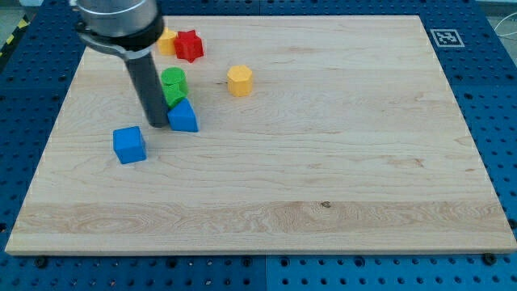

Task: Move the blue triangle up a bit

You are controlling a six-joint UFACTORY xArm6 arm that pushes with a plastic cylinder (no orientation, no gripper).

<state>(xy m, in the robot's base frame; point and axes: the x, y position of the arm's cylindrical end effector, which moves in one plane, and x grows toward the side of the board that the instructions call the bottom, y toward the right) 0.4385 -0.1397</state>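
Nearest you, the pale wooden board (266,218) lies bare across its whole lowest third; nothing to work around there. Going up, first comes the blue plastic cube (129,145) at the view's left, apart from everything else. Just above and right of it sits the blue plastic triangle block (184,116), your task piece, in the upper left part of the board.

My tip (156,124) stands touching or nearly touching the triangle's left edge, level with its lower part. It is a plain rod: no jaws, nothing to open or clamp, and it holds nothing.

For an upward move that contact side looks wrong; a push from there would likely send the triangle toward the view's right. Get the tip round to the triangle's bottom edge, centred on it, then push short and straight up. Off-centre contact probably spins it.

Watch the green plastic block (173,85), shape unclear: it touches or nearly touches the triangle's top, so even a small push likely shoves it too. Keep the stroke short.

Farther up: a yellow hexagonal-looking block (240,80) to the right, well apart; then a red star-like block (189,45) and a yellow block (166,41) half hidden behind the arm, side by side near the top edge.

Containers: none in view; all blocks rest loose on the board.
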